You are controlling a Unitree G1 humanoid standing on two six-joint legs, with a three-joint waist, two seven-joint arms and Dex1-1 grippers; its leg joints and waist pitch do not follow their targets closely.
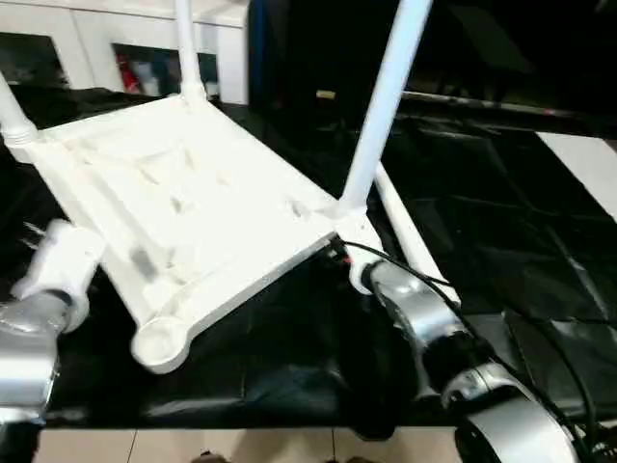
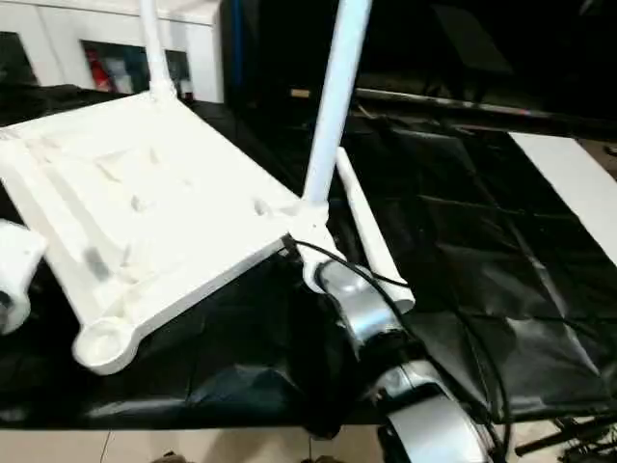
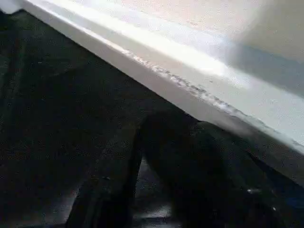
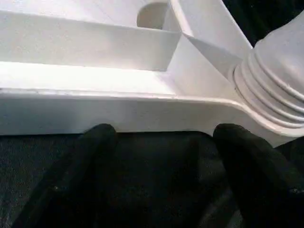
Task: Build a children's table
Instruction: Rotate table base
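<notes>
The children's table top (image 1: 193, 203) lies upside down and tilted on the black cloth, ribbed underside up. Legs stand in three corner sockets: one at the near right (image 1: 386, 96), one at the back (image 1: 188, 48) and one at the far left (image 1: 12, 116). The near socket (image 1: 159, 340) is empty. A loose leg (image 1: 405, 231) lies on the cloth to the right. My right gripper (image 4: 161, 137) is open, its fingertips (image 4: 102, 135) at the top's rim beside the threaded leg base (image 4: 270, 80). My left gripper (image 3: 147, 137) is open, close under the top's edge (image 3: 190, 80).
A white glass-door cabinet (image 1: 96, 48) stands behind. The black cloth (image 1: 501, 212) covers the work surface and ends near me at light floor tiles (image 1: 241, 444). A white strip (image 1: 588, 164) runs at the far right. A black cable (image 1: 415, 275) loops over my right forearm.
</notes>
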